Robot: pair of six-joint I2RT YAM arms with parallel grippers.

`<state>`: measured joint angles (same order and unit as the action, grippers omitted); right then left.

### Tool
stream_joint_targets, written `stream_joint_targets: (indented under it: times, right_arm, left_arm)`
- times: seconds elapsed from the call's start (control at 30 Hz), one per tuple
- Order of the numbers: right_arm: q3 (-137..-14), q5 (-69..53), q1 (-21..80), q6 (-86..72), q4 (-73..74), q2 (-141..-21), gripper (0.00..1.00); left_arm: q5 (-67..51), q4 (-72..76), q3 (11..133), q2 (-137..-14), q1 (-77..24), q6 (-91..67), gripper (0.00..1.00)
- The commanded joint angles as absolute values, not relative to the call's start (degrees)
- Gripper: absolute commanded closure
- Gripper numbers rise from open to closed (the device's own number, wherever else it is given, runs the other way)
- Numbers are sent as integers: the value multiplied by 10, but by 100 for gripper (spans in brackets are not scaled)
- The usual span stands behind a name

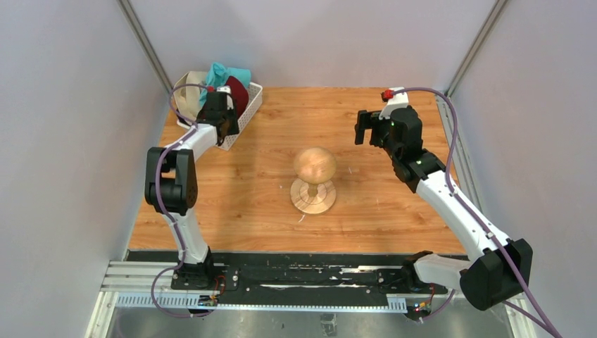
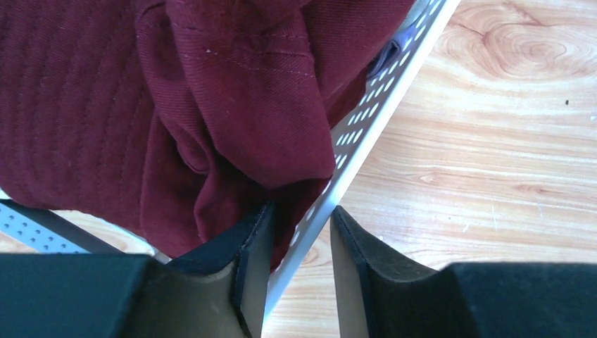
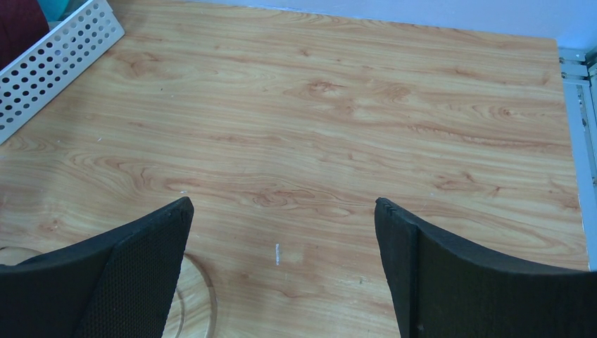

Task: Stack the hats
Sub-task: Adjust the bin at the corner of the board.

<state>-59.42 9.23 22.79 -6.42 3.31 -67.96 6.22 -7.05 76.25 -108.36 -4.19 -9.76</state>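
Left gripper (image 2: 302, 210) narrow, straddled basket (image 2: 373, 120) wall and maroon hat (image 2: 141, 105) edge, probably to pinch it; right gripper (image 3: 283, 204) wide, idle above table (image 3: 422, 105).

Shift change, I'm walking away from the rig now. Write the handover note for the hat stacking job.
Left gripper: partly open, straddling the basket wall, one finger inside against the maroon hat, the other outside; nothing clamped.
Right gripper: wide open, empty, over the table near the wooden stand.
Hats: maroon hat, teal hat and beige hat sit in the basket; a bit of a dark blue one also shows.
Done: nothing stacked.
Left: free the maroon hat without catching the wall, then stack every hat.
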Motion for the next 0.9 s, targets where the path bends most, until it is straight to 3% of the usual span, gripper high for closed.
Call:
stream_joint_targets:
  times: [0.0, 0.3, 0.87]
  right_arm:
    - [-605, 100, 224, -63, 26, -682, 1]
    - [-604, 98, 223, -66, 23, -682, 1]
    - [-604, 93, 222, -67, 20, -689, 1]
  left_arm:
    - [63, -90, 778, -1098, -42, -91, 65]
    - [69, -99, 757, -1083, -42, -107, 99]
    - [40, -135, 674, -989, -44, -124, 100]
